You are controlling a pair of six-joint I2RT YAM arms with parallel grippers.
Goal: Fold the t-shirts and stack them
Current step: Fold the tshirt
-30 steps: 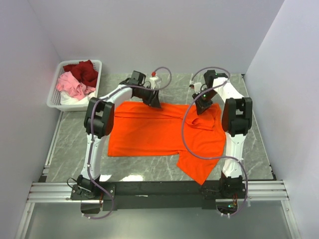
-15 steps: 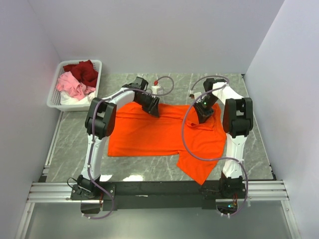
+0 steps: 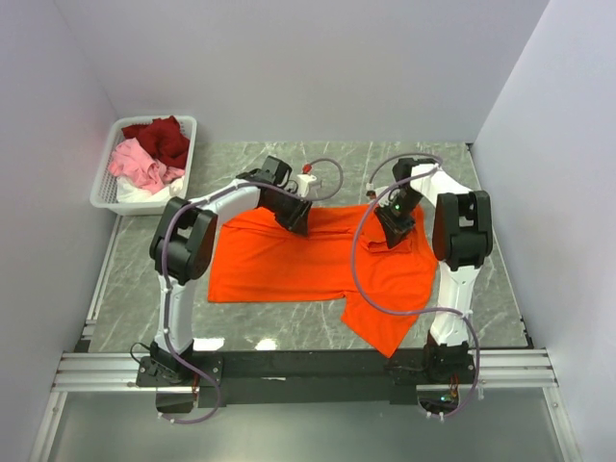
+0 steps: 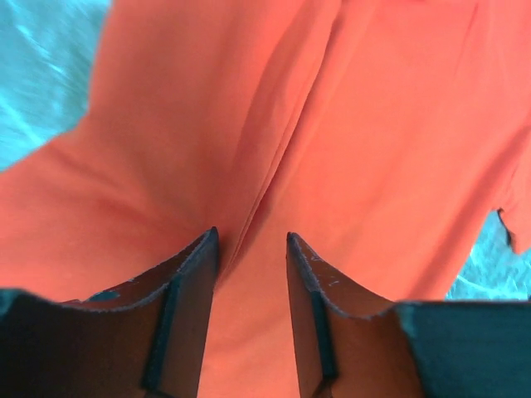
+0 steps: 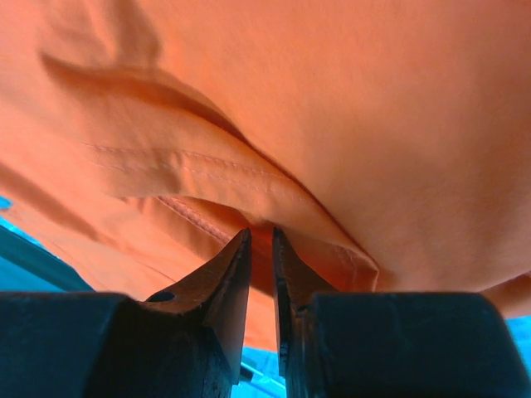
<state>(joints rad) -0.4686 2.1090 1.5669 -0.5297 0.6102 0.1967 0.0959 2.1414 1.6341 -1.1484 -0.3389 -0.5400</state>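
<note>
The bright orange t-shirt (image 3: 289, 265) lies spread across the table, and one flap of it (image 3: 385, 322) reaches toward the near edge. My left gripper (image 3: 296, 219) is low on the shirt's far edge. In the left wrist view its fingers (image 4: 191, 315) stand partly apart, orange cloth (image 4: 373, 124) fills the gap, and creases run into the grip. My right gripper (image 3: 395, 226) is at the far right part of the shirt, and its jaws are nearly together on a stitched hem fold (image 5: 207, 166). Dark red (image 3: 164, 137), pink (image 3: 140, 164) and white (image 3: 135, 192) t-shirts lie crumpled in the basket.
The white slotted basket (image 3: 108, 183) stands at the far left corner against the wall. Grey marble table (image 3: 135, 279) shows left of the orange shirt and along the far edge. Walls close in on the left, back and right. The arms' bases sit on the near rail.
Both grippers have moved toward the near side, drawing the orange shirt's far edge with them. The left arm's elbow has swung lower and leftward.
</note>
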